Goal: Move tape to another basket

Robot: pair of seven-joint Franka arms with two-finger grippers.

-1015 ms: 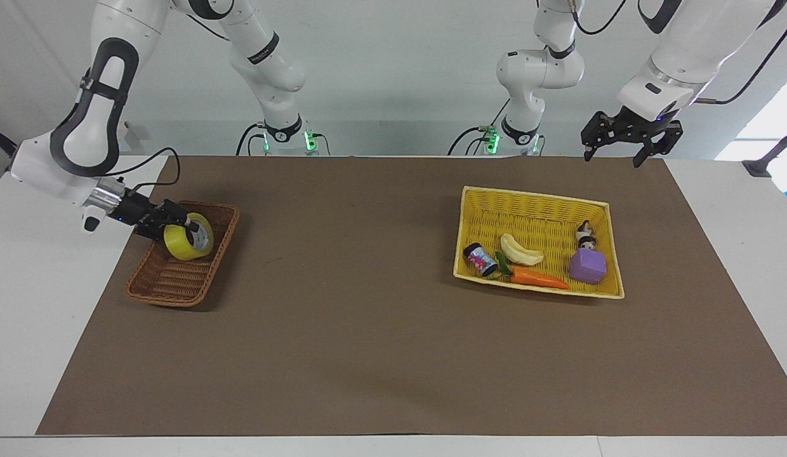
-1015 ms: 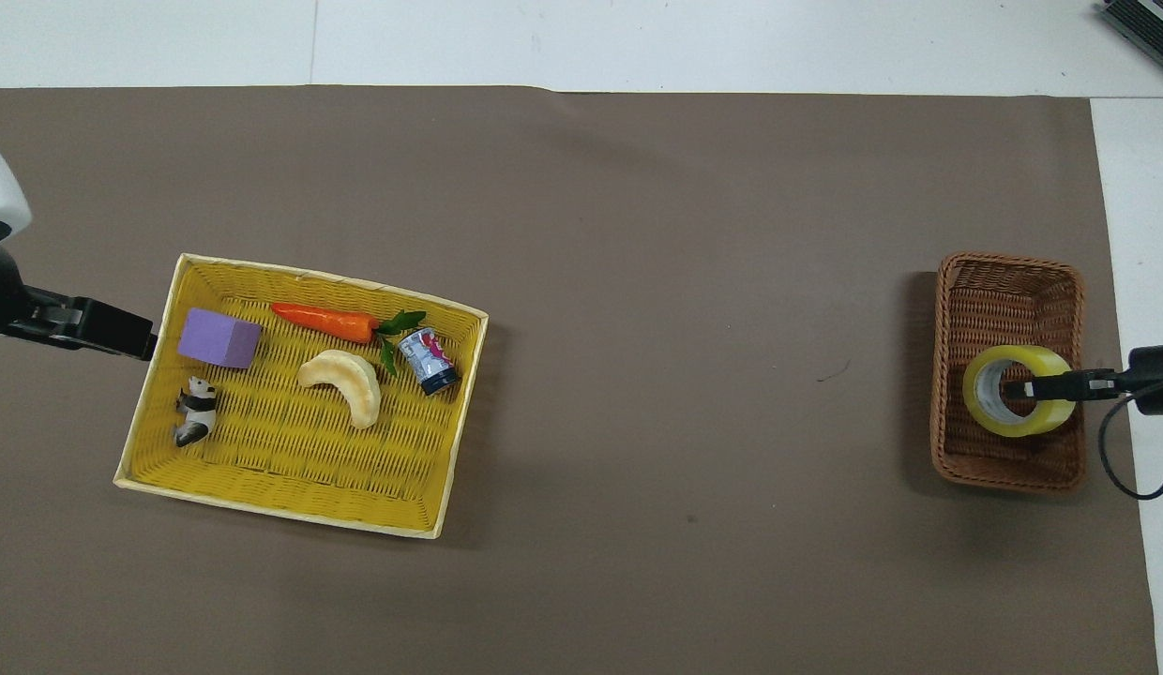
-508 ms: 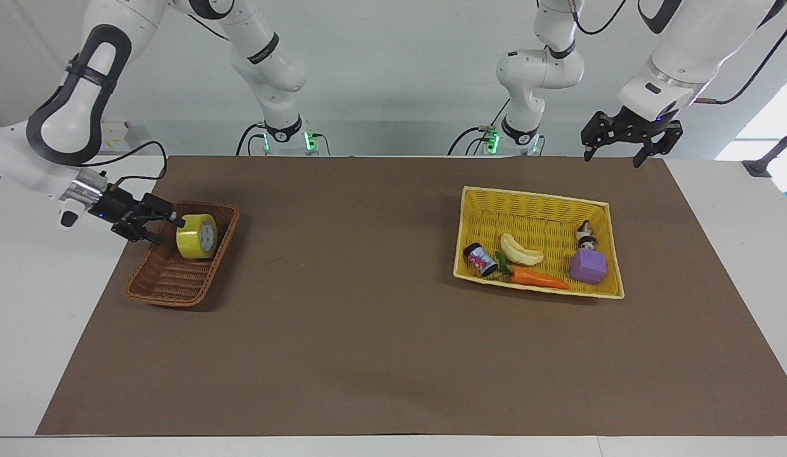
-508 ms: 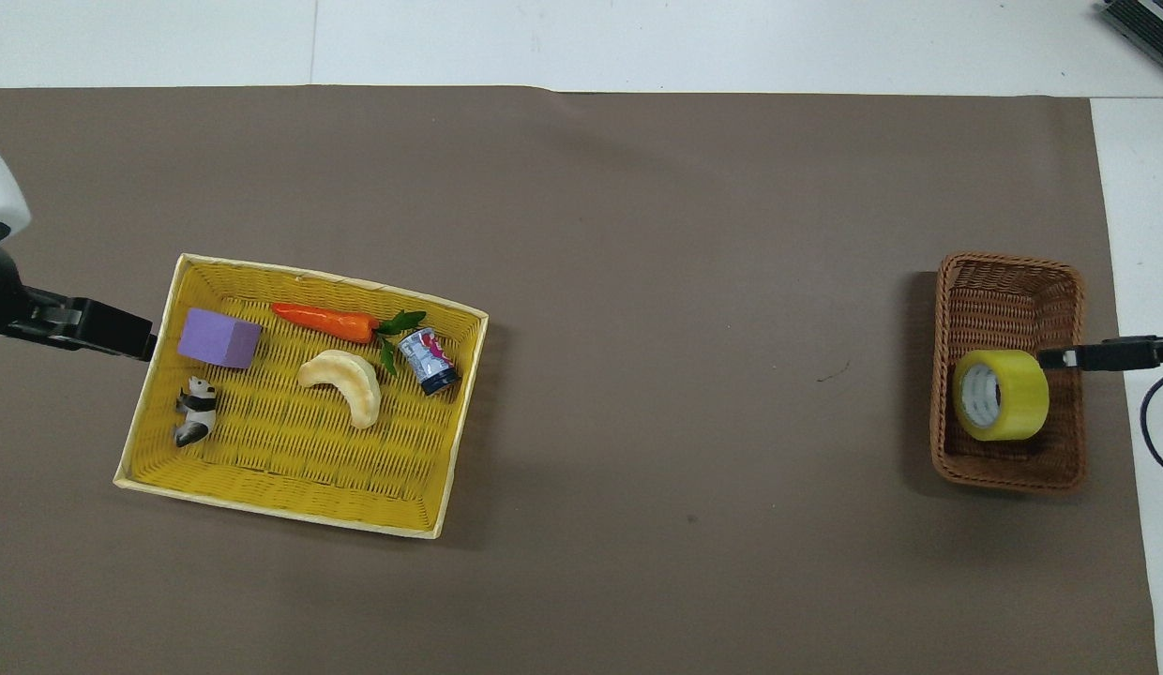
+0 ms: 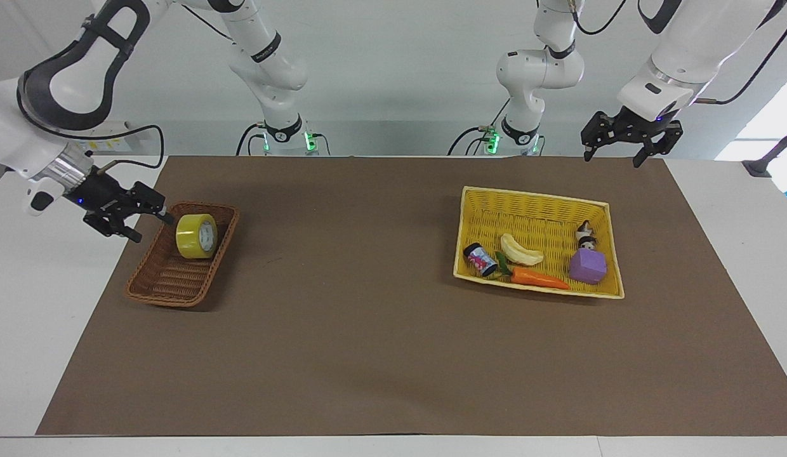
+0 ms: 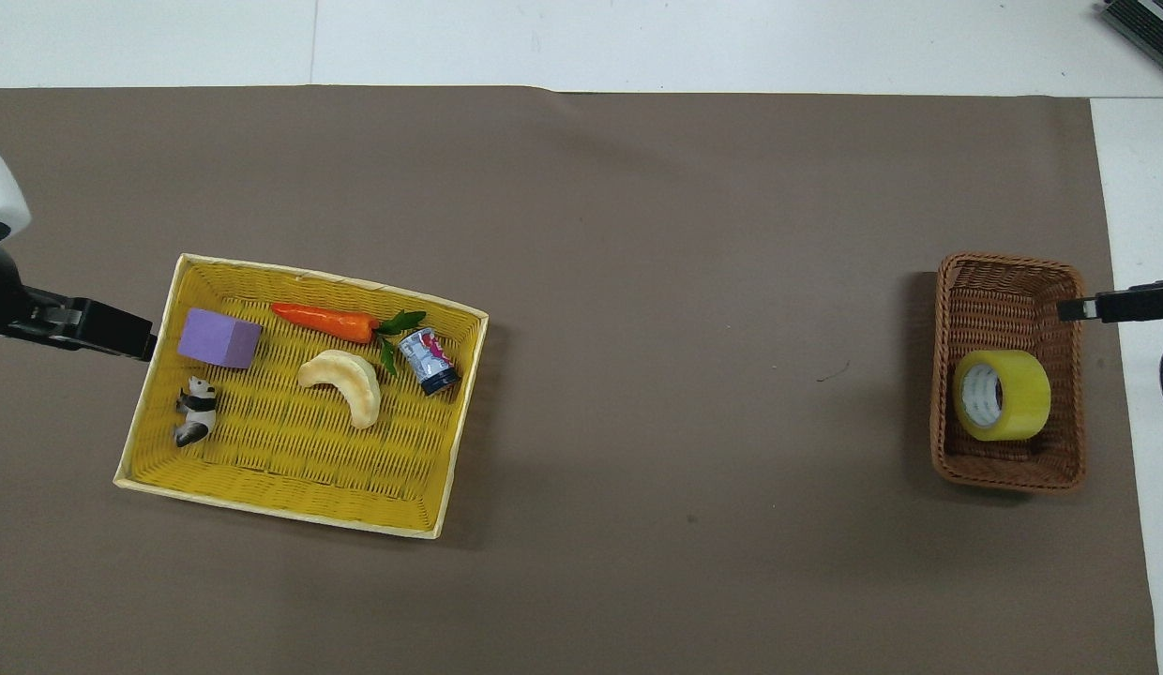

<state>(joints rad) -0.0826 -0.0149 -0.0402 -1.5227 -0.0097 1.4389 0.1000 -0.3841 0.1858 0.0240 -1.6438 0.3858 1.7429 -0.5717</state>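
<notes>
Right gripper [image 5: 134, 214] hangs in the air over the rim of the brown basket [image 5: 171, 285] at the right arm's end of the table, jaws spread wide, holding nothing, clear of the tape [image 5: 197, 236]. The tape stands on its edge inside that basket, in the part nearer the robots, leaning by the sloped wall, core facing sideways. Placement looks done. Risk from here, as a judgement: a roll resting on its curved edge can roll along the woven floor or tip flat if the basket is nudged; a low retreat by the spread fingers could catch the rim and drag the light basket. Left gripper [image 5: 628, 143] waits, open and empty, above the table edge beside the yellow basket [image 5: 533, 203], which holds a banana [image 5: 522, 251], carrot [image 5: 538, 277], purple block [image 5: 588, 266], small can [image 5: 480, 259] and a panda figure [image 5: 584, 233]. Both baskets sit on a brown mat [image 5: 368, 317] covering a white table [image 5: 25, 330]. Pale wall at the back, cables and green lights at the arm bases.
</notes>
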